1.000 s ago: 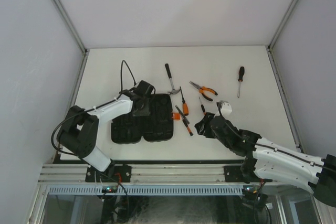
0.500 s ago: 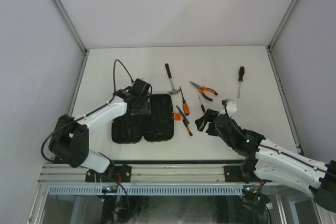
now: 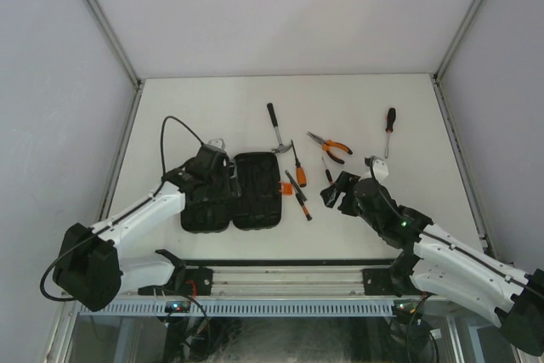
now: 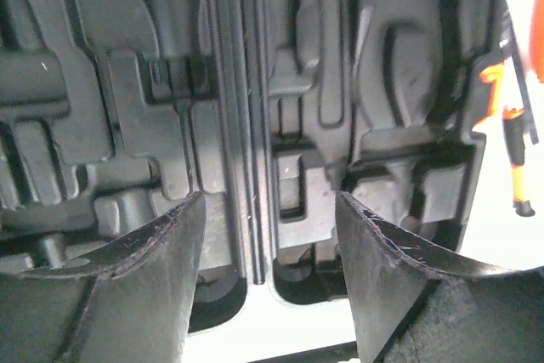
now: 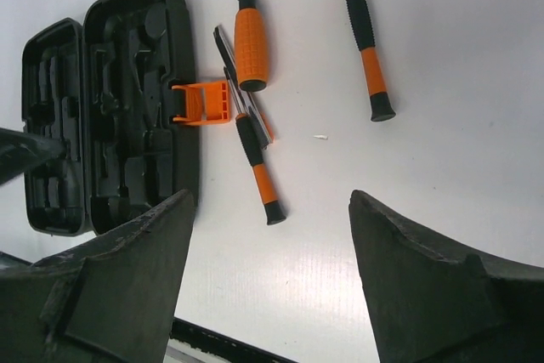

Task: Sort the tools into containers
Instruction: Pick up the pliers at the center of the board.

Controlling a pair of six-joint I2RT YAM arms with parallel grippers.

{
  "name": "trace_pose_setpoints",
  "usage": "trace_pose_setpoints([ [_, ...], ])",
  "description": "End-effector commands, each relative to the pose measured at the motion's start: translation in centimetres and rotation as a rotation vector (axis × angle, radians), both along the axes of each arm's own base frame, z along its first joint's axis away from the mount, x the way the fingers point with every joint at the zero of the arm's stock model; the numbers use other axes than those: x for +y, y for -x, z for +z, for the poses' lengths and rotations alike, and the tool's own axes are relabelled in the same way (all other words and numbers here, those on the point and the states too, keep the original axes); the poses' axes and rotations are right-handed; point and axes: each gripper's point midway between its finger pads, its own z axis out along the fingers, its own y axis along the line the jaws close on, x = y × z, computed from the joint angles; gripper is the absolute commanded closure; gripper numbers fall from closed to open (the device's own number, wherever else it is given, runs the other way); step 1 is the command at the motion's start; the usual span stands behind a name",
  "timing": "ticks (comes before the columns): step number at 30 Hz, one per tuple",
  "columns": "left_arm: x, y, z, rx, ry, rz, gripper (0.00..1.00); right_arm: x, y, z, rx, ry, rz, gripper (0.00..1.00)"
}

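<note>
We hold the left gripper (image 4: 270, 210) spread, empty, over the tool case's (image 4: 408, 57) hinge; the right gripper (image 5: 270, 210) spread, bare table (image 5: 450, 159) beneath, screwdrivers (image 5: 258, 166) ahead. Both have widened.

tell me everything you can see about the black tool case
The tool case is black moulded plastic, two hinged halves lying open and flat on the table, shaped slots up, no tools seen in them. An orange latch juts from its right edge, close beside a slim screwdriver. The left gripper hangs over the hinge, fingers apart; contact cannot be told.
</note>
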Motion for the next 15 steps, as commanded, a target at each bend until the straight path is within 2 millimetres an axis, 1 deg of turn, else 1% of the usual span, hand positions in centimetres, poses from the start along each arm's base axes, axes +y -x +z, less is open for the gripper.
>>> trace_pose_setpoints([
  [1, -1.1, 0.7, -1.5, 0.032, 0.078, 0.002, 0.33, 0.0, -0.2, 0.6, -0.019, 0.004, 0.023, 0.27],
  [4, -1.1, 0.9, -2.4, 0.056, 0.08, 0.011, 0.33, -0.4, -0.4, 0.4, -0.003, 0.026, 0.014, 0.28],
  [8, -1.4, 0.9, -3.2, 0.079, 0.082, 0.017, 0.34, -1.2, -0.9, -0.1, 0.044, 0.071, 0.006, 0.32],
  [15, -2.0, 1.1, -4.3, 0.115, 0.095, 0.029, 0.36, -3.0, -3.1, 0.2, 0.061, 0.133, -0.039, 0.34],
])
